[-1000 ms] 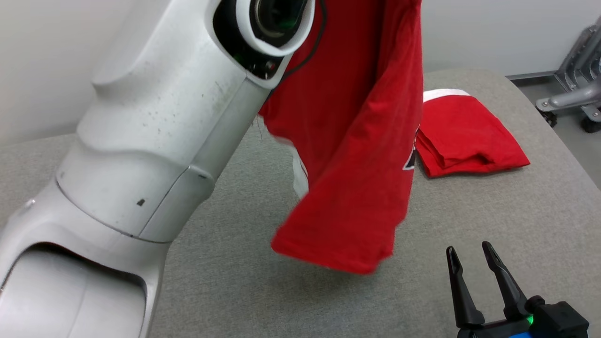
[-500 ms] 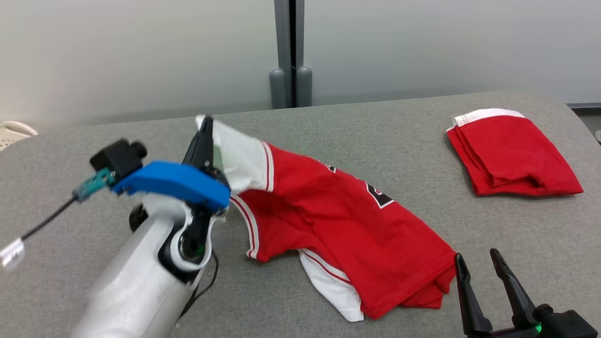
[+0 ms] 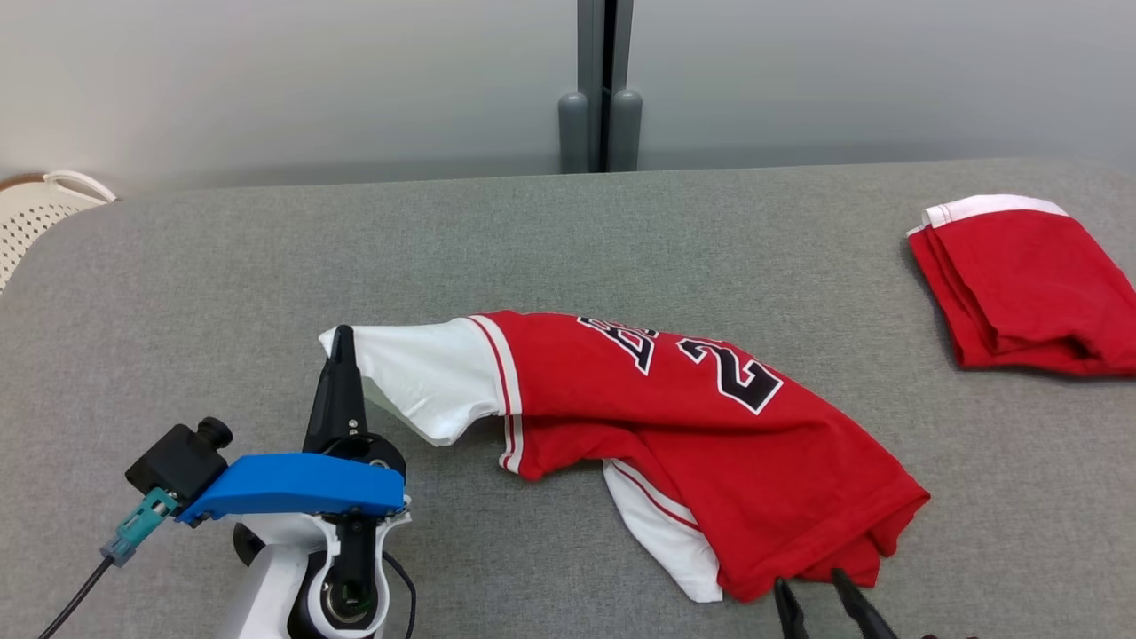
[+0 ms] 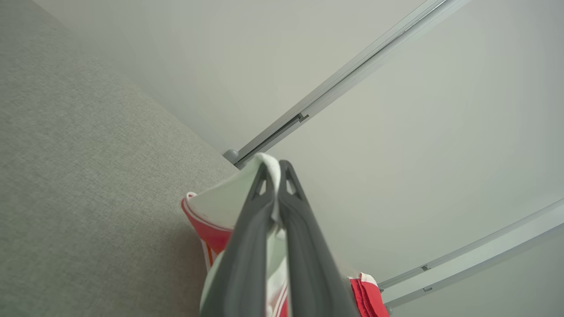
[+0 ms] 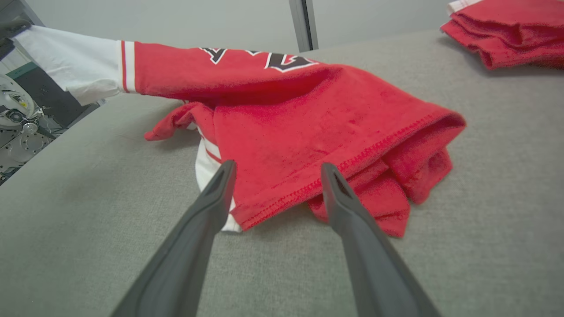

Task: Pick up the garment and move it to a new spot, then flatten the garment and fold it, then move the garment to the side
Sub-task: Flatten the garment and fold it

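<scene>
The garment [image 3: 701, 417] is a red jersey with white sleeves and black numbers, lying crumpled across the middle of the grey table [image 3: 266, 266]. My left gripper [image 3: 340, 342] is shut on the tip of its white sleeve and holds that sleeve a little off the table at the left. In the left wrist view the sleeve [image 4: 220, 202] is pinched between the fingers of the left gripper [image 4: 276, 169]. My right gripper [image 3: 816, 593] is open at the bottom edge, its tips just short of the red hem. In the right wrist view the hem [image 5: 308, 193] lies between the fingers of the right gripper [image 5: 276, 169].
A second red garment [image 3: 1021, 284], folded with a white edge, lies at the far right of the table; it also shows as a red pile [image 5: 506, 31] in the right wrist view. A white basket [image 3: 35, 213] stands beyond the table's left end. A wall runs behind the table.
The head camera has shifted. The left arm came down from a high hold, and the garment went from hanging in the air to lying on the table, its sleeve drawn out leftward.
</scene>
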Robot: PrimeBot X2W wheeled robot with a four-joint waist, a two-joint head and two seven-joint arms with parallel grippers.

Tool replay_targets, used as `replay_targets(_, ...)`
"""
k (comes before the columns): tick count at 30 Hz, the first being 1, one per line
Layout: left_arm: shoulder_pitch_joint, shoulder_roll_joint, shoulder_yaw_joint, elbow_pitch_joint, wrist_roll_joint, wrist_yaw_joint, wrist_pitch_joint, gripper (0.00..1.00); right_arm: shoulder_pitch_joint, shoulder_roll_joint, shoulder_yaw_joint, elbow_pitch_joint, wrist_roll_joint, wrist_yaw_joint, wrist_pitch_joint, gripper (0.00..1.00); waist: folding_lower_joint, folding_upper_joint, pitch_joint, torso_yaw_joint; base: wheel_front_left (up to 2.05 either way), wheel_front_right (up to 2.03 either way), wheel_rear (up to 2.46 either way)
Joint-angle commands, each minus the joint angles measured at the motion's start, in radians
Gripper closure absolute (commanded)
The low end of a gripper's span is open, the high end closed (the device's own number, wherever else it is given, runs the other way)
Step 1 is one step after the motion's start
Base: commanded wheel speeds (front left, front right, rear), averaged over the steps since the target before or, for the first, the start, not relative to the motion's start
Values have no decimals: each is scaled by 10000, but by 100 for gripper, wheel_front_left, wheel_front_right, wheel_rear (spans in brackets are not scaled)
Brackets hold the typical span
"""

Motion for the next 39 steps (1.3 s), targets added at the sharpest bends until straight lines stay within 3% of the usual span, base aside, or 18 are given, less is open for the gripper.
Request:
replay_targets(1, 81, -113, 110, -134, 164, -85, -40, 100, -49, -152, 225, 293, 287, 0, -34, 0, 1, 0, 130, 109, 0, 0, 0)
replay_targets(7, -226, -448, 64, -394, 692, -262, -41, 100, -681, -645, 1501, 1592, 1599, 0, -34, 0, 1, 0, 553, 356, 0, 0, 0)
replay_targets(15, -430, -634, -64, -346, 997, -409, -42, 100, -1402, -941, 2177, 2176, 2882, -1, -31, 0, 1, 0, 818, 567, 0, 0, 0)
replay_targets(16, -458, -640, -34, -325, 1020, -420, -42, 100, -1453, -965, 2220, 2199, 2938, -1, -30, 12, 1, 0, 821, 587, 0, 0, 0)
replay_targets(18, -478, -647, 8, -283, 1011, -454, -42, 100, -1556, -1060, 2324, 2147, 2929, 0, -30, 92, 1, 0, 808, 615, 0, 0, 0)
replay_targets(19, -480, -656, 28, -262, 1026, -465, -42, 100, -1587, -1103, 2345, 2092, 2885, 0, -31, 100, 1, 0, 795, 620, 0, 0, 0)
replay_targets(25, -555, -615, 136, -236, 1174, -508, -42, 100, -1109, -1340, 1891, 1351, 2447, 0, -33, 100, 1, 0, 554, 566, 0, 0, 0)
replay_targets(30, -843, -443, 369, -664, 979, -468, 143, 100, -518, -1808, 1118, -642, 2154, 0, -34, 100, 1, 0, 266, 287, 0, 0, 0)
replay_targets(34, -1786, -245, 593, -1466, 736, -145, 810, 100, -645, -2576, 417, -2343, 2490, 0, -31, 100, 1, 0, 330, 120, 0, 0, 0)
replay_targets(39, -4126, 22, 849, -2159, 563, 550, 1950, 100, -2528, -3746, -509, -3516, 3507, 0, 688, 100, 1, 0, 944, -10, 0, 0, 0)
